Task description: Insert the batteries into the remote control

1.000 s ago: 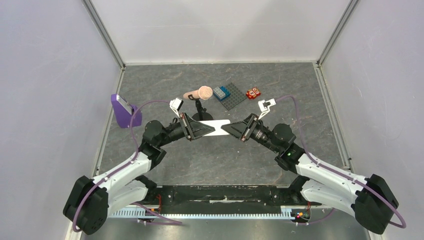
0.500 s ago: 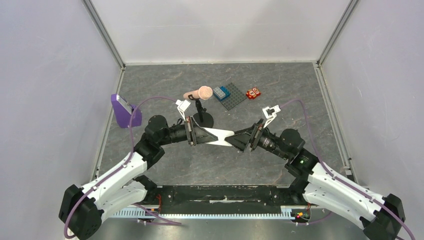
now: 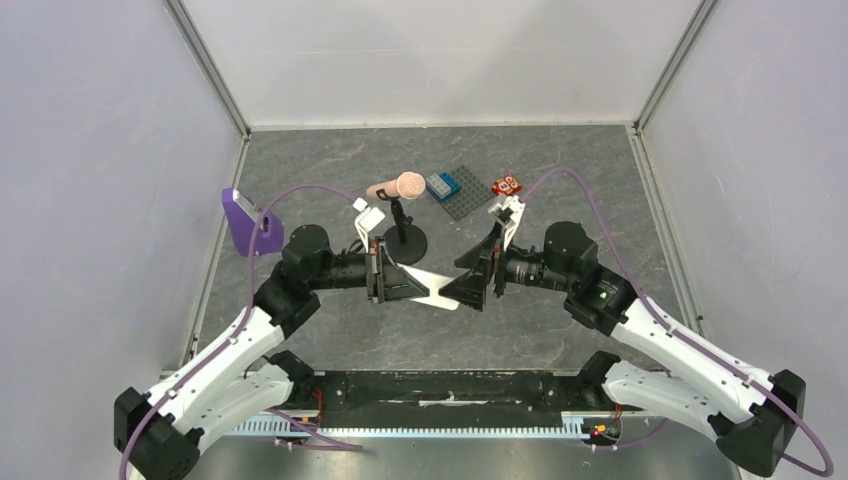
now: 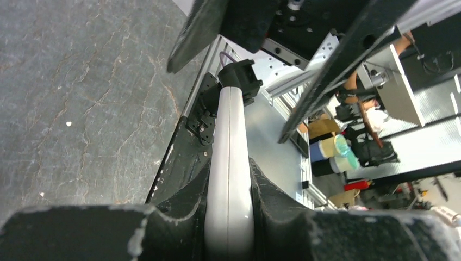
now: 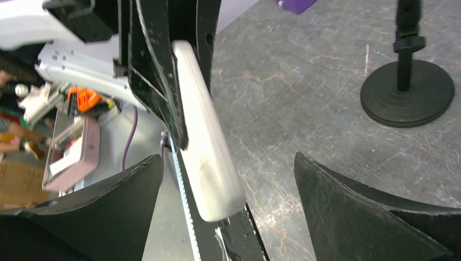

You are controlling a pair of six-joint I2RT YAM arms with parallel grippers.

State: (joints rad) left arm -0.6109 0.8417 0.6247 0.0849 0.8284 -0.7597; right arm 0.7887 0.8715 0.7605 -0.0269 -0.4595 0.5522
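My left gripper (image 3: pixel 412 286) is shut on the white remote control (image 3: pixel 434 289) and holds it off the table, edge-on. In the left wrist view the remote control (image 4: pixel 229 163) is pinched tight between both black pads (image 4: pixel 272 206). My right gripper (image 3: pixel 463 288) faces it from the right with its jaws wide open. In the right wrist view the remote control's (image 5: pixel 205 147) free rounded end lies between the spread fingers of the right gripper (image 5: pixel 228 163) and touches neither. The batteries are out of view.
Behind the grippers stands a black round-based stand (image 3: pixel 404 241) carrying a pink microphone (image 3: pixel 398 186). Further back lie a grey baseplate (image 3: pixel 468 199) with a blue brick (image 3: pixel 443 184) and a red block (image 3: pixel 508 185). A purple object (image 3: pixel 245 224) sits at the left wall.
The right gripper has opened and let go of the remote's end. Both arms have moved nearer to their bases, and the left gripper carried the remote along.
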